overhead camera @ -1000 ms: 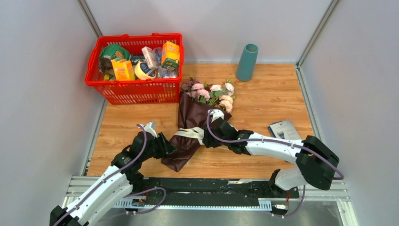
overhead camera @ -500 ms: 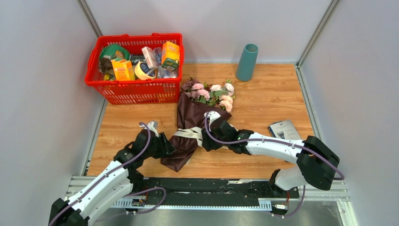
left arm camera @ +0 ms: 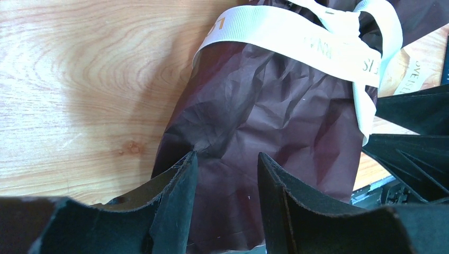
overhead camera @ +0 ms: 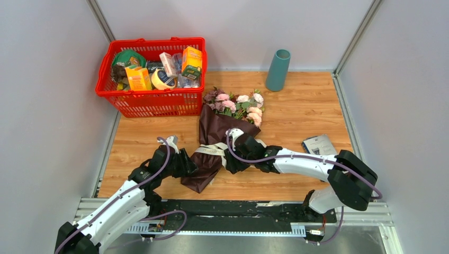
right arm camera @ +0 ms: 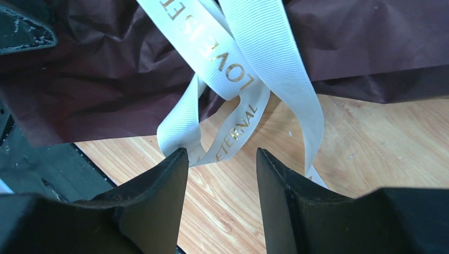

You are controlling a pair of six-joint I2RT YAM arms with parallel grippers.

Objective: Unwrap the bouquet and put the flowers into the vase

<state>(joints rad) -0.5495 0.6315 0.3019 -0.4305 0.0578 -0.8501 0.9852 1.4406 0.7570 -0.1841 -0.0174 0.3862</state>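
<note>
The bouquet (overhead camera: 213,138) lies on the wooden table, its dark burgundy paper (left arm camera: 275,111) tied with a cream ribbon (right arm camera: 233,69). The flowers (overhead camera: 237,105), pink, cream and mauve, stick out of its far end toward the vase (overhead camera: 278,69), which stands upright at the back. My left gripper (left arm camera: 226,159) is open over the lower part of the wrap, crinkled paper showing between its fingers. My right gripper (right arm camera: 221,153) is open beside the wrap, its tips just short of the hanging ribbon loops, with bare wood between the fingers. In the top view, the left gripper (overhead camera: 191,165) and right gripper (overhead camera: 229,157) flank the tied waist.
A red basket (overhead camera: 138,103) full of groceries stands at the back left, close to the flower heads. A light grey flat packet (overhead camera: 319,144) lies on the right. Grey walls enclose the table, and a black rail (overhead camera: 222,209) runs along the near edge.
My right gripper has shifted slightly toward the near edge, beside the ribbon at the wrap's waist. The left arm has stayed near the wrap's lower end. Both grippers have opened slightly.
</note>
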